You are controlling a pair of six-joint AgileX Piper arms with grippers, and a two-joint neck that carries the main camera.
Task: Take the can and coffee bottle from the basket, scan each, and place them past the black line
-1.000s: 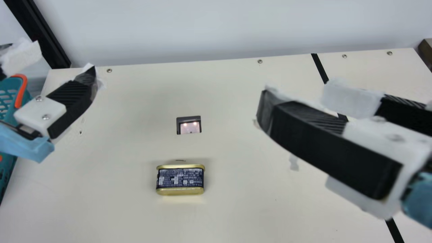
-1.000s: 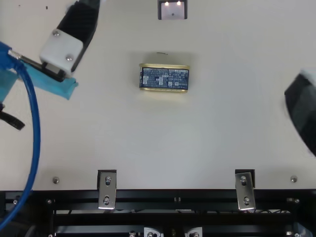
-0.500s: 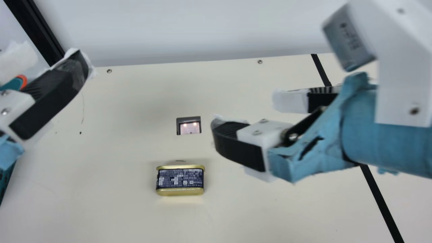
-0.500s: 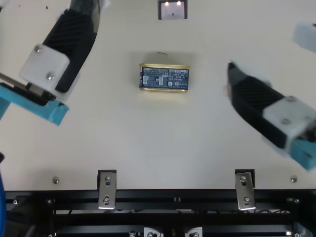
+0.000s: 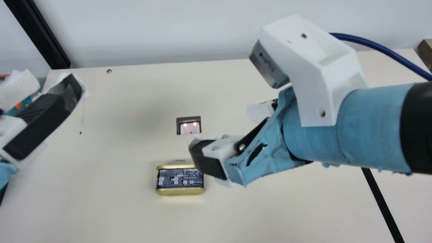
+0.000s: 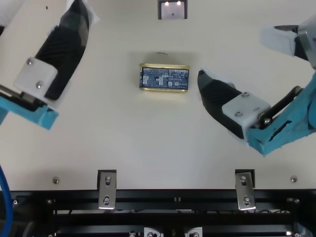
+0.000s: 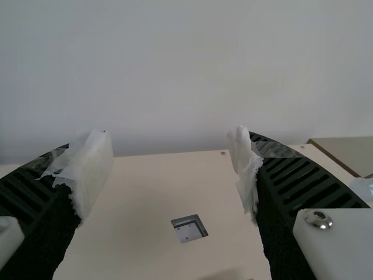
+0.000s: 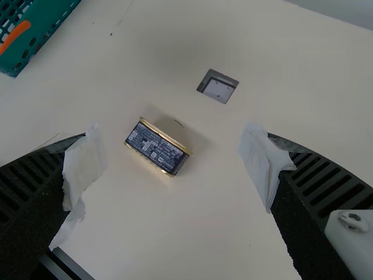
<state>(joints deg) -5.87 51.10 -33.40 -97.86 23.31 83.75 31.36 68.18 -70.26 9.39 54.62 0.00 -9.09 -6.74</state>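
We saw the can (image 5: 180, 179) lying on its side on the cream tabletop (image 5: 118, 212), its dark blue label facing up between gold rims. Just beyond it, the small square scanner window (image 5: 189, 127) showed two glowing lights. Our right end effector (image 6: 232, 56) hung beside the can, its ribbed fingers wide open and holding nothing, the tips wrapped in white. Our left end effector (image 5: 57, 82), open and unloaded too, hung over on the left, near the teal basket (image 8: 36, 42) with its orange handle. Well off to the can's right, we had the black line (image 5: 381, 202) running along the tabletop
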